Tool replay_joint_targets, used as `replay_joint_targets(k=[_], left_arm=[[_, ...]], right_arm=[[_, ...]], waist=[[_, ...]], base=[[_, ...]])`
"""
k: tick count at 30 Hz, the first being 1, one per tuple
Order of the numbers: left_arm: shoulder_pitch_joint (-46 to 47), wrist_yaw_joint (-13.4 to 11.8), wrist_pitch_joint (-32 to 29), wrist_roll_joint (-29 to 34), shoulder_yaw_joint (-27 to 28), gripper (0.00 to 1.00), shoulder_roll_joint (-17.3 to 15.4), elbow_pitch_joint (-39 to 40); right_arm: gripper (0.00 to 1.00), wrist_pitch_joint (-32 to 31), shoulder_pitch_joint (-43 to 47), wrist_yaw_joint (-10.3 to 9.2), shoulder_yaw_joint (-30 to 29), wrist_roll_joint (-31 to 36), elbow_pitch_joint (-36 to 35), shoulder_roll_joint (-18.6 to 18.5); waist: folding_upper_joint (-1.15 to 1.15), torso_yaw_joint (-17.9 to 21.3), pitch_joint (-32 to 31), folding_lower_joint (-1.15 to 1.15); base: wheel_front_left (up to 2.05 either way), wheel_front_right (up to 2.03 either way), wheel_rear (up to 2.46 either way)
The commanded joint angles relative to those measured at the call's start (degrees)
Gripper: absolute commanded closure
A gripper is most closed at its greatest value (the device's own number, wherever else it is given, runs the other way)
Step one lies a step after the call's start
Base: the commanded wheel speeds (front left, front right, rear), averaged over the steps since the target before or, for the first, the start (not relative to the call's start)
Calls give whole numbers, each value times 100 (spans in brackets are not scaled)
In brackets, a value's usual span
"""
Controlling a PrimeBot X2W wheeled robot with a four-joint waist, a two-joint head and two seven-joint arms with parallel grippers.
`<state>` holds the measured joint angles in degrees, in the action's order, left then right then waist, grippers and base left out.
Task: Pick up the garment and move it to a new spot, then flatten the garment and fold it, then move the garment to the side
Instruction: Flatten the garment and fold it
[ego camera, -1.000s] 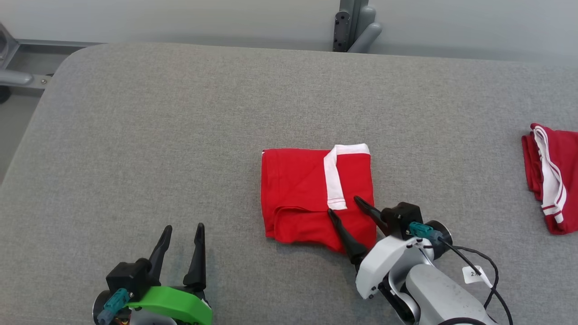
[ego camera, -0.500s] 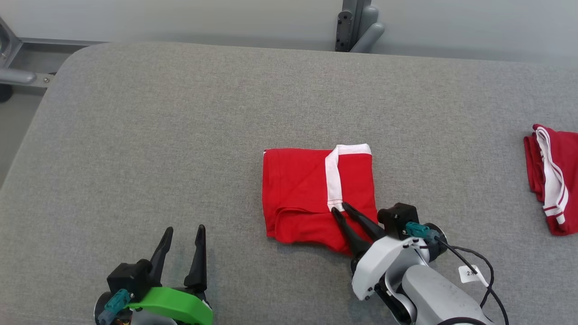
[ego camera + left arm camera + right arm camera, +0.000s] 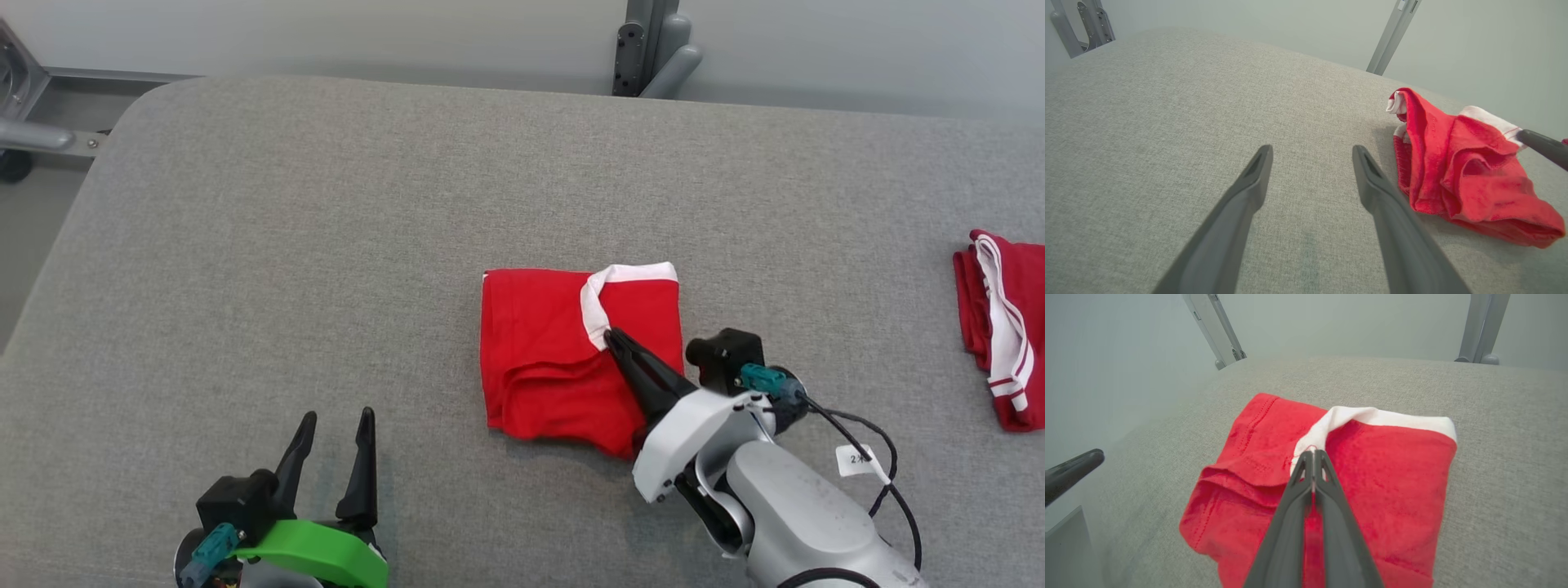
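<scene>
A grey fabric-covered table (image 3: 326, 204) under a pale wall. The right gripper (image 3: 611, 336) is pinched closed on the white band (image 3: 594, 302) of the folded red garment (image 3: 539, 367), which lies beneath its fingers. Behind it, a white cable tag (image 3: 853, 460) shows a "2", the rest unreadable. The left gripper (image 3: 337, 413) is spread wide and empty, well to the garment's left. A second red garment (image 3: 1000, 327) lies far to the right.

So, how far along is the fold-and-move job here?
Folding looks done: the red garment lies as a compact square on the grey table. In hand: the right gripper is shut on its white band, seemingly to tug it into place. Left to do: the move aside; a second red garment lies at the table's right edge. The left gripper sits open, apart.
</scene>
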<state>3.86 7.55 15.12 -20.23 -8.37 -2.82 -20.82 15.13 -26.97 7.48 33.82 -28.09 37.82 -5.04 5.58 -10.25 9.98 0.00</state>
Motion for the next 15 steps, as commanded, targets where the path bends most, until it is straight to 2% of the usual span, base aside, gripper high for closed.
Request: replay_joint_targets(k=[1,6,12,13,14,15], left_arm=[[29,-12,-4,-20,-25,0,-18,-5],[141,-12,-4,-51,-244,0,-15,-19],[308,-12,-4,-152,-629,0,-17,16],[327,-12,-4,-170,-695,0,-19,19],[327,-12,-4,-170,-695,0,-19,19],[344,-12,-4,-195,-740,0,-20,31]], right_arm=[[100,-4,-129,-2,26,-39,-45,-31],[100,-4,-515,-2,216,-18,143,-73],[100,-4,-1071,-2,182,44,595,-144],[89,-4,-1151,-2,140,55,664,-147],[89,-4,-1151,-2,140,55,664,-147],[0,-4,-1219,-2,110,55,724,-134]], waist=[[0,-34,-7,0],[0,-286,26,0],[0,-828,191,0],[0,-916,220,0],[0,-916,220,0],[0,-998,245,0]], base=[[0,0,0],[0,0,0],[0,0,0],[0,0,0],[0,0,0],[0,0,0]])
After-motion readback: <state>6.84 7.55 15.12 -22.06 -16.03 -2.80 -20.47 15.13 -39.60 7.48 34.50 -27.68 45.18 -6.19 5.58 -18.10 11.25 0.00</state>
